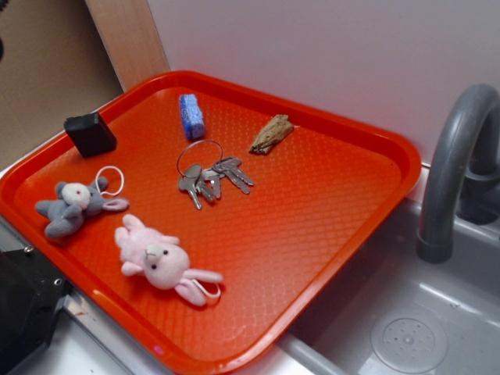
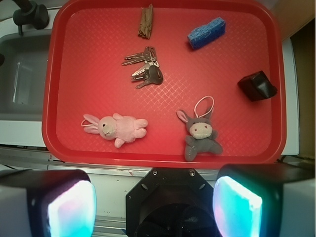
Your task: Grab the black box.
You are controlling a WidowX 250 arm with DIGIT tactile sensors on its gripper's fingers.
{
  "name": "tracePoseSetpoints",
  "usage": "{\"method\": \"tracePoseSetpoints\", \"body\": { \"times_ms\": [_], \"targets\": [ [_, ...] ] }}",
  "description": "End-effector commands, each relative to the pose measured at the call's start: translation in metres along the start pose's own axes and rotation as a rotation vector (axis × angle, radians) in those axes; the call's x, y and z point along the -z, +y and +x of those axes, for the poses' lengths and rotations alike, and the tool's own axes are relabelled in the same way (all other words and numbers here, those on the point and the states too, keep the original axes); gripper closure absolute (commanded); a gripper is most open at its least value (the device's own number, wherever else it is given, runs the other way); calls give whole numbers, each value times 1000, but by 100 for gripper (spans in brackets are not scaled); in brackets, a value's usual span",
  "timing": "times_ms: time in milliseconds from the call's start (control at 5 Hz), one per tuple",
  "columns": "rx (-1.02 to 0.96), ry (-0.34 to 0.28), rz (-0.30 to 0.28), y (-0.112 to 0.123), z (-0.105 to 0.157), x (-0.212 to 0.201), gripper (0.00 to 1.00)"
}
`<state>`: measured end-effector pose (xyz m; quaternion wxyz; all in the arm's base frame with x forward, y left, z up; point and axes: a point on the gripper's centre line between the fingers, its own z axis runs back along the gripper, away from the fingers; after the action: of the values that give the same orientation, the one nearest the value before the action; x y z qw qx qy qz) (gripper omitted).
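Observation:
The black box (image 1: 91, 133) is a small matte wedge-shaped block by the middle of the red tray's left edge. In the wrist view it (image 2: 257, 86) lies at the tray's right side. My gripper (image 2: 154, 205) is open and empty, with its two glowing pads (image 2: 71, 210) far apart at the bottom of the wrist view. It hovers high above the tray's near edge, well away from the box. In the exterior view only a black machine body (image 1: 23, 308) shows at the lower left, and the gripper's fingers are out of frame.
On the tray (image 2: 98, 49) lie a blue block (image 1: 191, 116), a bunch of keys (image 1: 207, 178), a brown wood chip (image 1: 271, 134), a grey plush toy (image 1: 74, 205) and a pink plush rabbit (image 1: 164, 262). A grey sink (image 1: 406, 328) with a faucet (image 1: 457, 168) is at the right.

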<state>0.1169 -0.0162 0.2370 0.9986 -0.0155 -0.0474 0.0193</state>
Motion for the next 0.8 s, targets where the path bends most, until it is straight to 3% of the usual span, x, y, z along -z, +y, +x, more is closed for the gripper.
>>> {"method": "tracePoseSetpoints", "body": {
  "times_ms": [0, 200, 600],
  "targets": [
    [0, 0, 0, 0, 0, 0, 0],
    [50, -37, -6, 9, 18, 6, 0],
    [163, -153, 75, 36, 52, 7, 0]
  ]
}}
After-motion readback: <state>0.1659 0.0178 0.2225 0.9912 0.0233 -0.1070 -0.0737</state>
